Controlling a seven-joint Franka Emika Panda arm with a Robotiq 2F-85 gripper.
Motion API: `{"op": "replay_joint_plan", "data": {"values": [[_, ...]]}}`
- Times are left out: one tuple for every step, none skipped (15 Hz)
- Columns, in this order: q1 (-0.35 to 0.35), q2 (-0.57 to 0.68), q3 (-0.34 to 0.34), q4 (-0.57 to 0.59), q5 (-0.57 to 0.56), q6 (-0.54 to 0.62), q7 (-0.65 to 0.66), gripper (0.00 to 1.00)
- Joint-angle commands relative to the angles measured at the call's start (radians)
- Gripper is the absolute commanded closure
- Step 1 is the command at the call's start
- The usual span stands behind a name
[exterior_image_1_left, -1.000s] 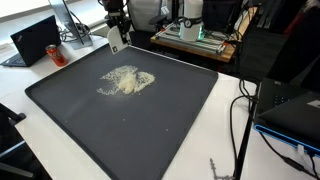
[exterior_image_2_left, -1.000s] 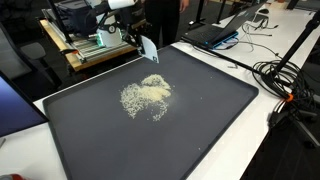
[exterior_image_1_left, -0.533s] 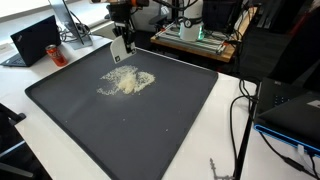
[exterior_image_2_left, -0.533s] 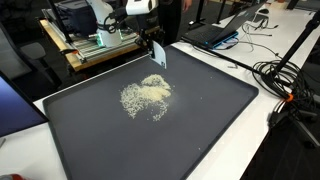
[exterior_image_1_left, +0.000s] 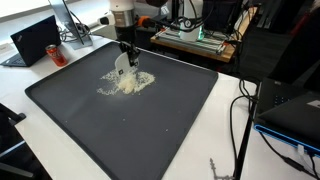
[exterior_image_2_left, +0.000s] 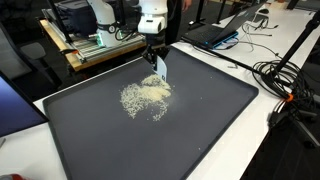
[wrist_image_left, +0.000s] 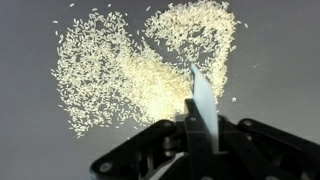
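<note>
A scattered pile of rice-like pale grains (exterior_image_1_left: 126, 82) (exterior_image_2_left: 146, 96) (wrist_image_left: 135, 65) lies on the big dark tray (exterior_image_1_left: 150, 130) (exterior_image_2_left: 200, 120). My gripper (exterior_image_1_left: 125, 58) (exterior_image_2_left: 158, 62) (wrist_image_left: 196, 125) is shut on a thin pale blue-white flat card or scraper (exterior_image_1_left: 123, 64) (exterior_image_2_left: 160, 67) (wrist_image_left: 203, 100), held edge-down. The card's lower edge sits at the far edge of the grain pile, close to or touching the tray surface. In the wrist view the card points into the grains at the pile's right part.
A black laptop (exterior_image_1_left: 35, 40) and red can (exterior_image_1_left: 57, 55) sit on the white table (exterior_image_1_left: 225, 120) beside the tray. A wooden bench with equipment (exterior_image_1_left: 195, 38) (exterior_image_2_left: 95, 45) stands behind. Cables (exterior_image_2_left: 285, 85) and a laptop (exterior_image_2_left: 225, 32) lie near the tray's side.
The arm has swung across the tray's back edge and come down, bringing the held card from above the tray's corner to the far edge of the grain pile.
</note>
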Motion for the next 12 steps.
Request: {"op": "replay_joint_plan", "data": {"values": [[0.005,0.012,-0.003,0.008,0.002,-0.003,0.0,0.96],[0.006,0.019,-0.003,0.014,0.002,-0.003,0.0,0.96],[0.006,0.023,-0.003,0.019,0.002,-0.003,0.0,0.99],[0.013,0.033,-0.001,0.025,-0.004,0.008,0.007,0.99],[0.026,0.044,-0.014,0.03,-0.028,0.025,0.055,0.99],[0.025,0.052,-0.006,0.035,-0.013,0.033,0.049,0.99],[0.031,0.059,-0.007,0.039,-0.015,0.039,0.06,0.99],[0.038,0.068,-0.01,0.041,-0.022,0.048,0.073,0.99],[0.046,0.076,-0.017,0.043,-0.032,0.057,0.093,0.99],[0.055,0.085,-0.024,0.046,-0.039,0.063,0.113,0.99],[0.06,0.097,-0.027,0.051,-0.038,0.064,0.123,0.99],[0.068,0.111,-0.035,0.06,-0.044,0.064,0.142,0.99]]}}
